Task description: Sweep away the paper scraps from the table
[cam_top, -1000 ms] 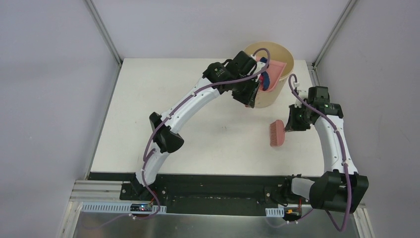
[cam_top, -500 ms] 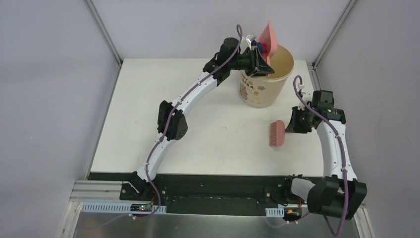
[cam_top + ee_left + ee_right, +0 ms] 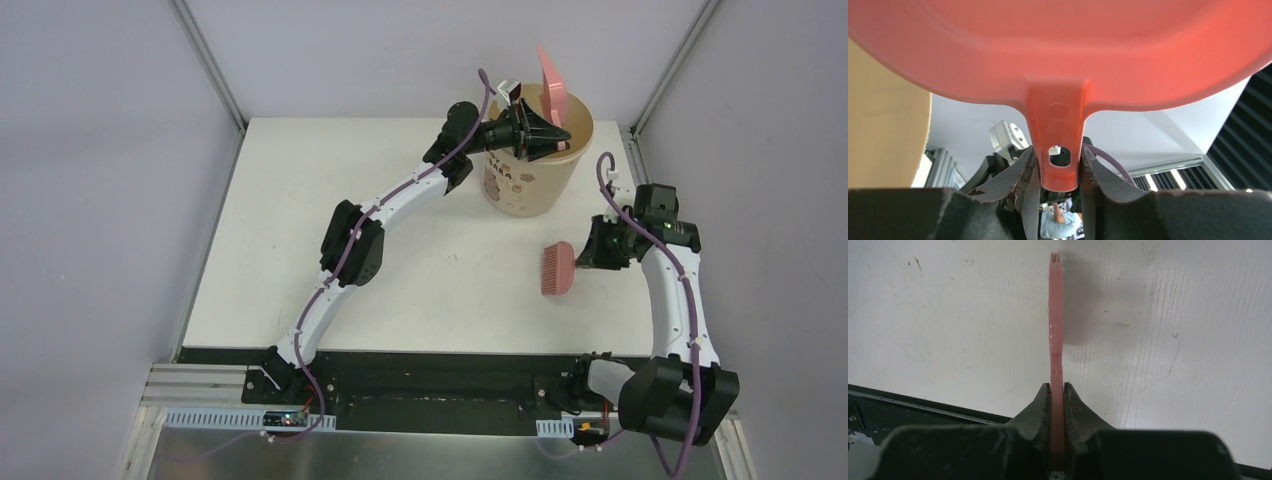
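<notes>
1. Grey walls close in a white, scuffed tabletop (image 3: pixel 300 220). I can make out no paper scraps on it, and none on the pan. I judge that they now lie inside the tan tub (image 3: pixel 520 190), whose inside is hidden beneath the left jaws.
2. The step in hand looks like emptying the pink dustpan (image 3: pixel 1058 50) into that tub. The left jaws pinch its narrow handle from both sides at the hanging hole. The pan stands almost on end just beyond them, above the tub's mouth.
3. To do this well, the pan's lip should stay inside the rim and the tilt should stay steep. A gentle shake may free light bits that cling. The handle is slim, so the pan could swivel in the pinch. The tub looks light, and a knock from the jaws might tip it.
4. The left arm (image 3: pixel 390 200) reaches far across the tabletop, its elbow low and its wrist at the tub's rim.
5. The right arm (image 3: pixel 675 290) is bent at the right side. The right jaws are pressed together on the pink brush (image 3: pixel 557 268), which juts straight ahead of them. Its shadow suggests it hangs clear of the tabletop.
</notes>
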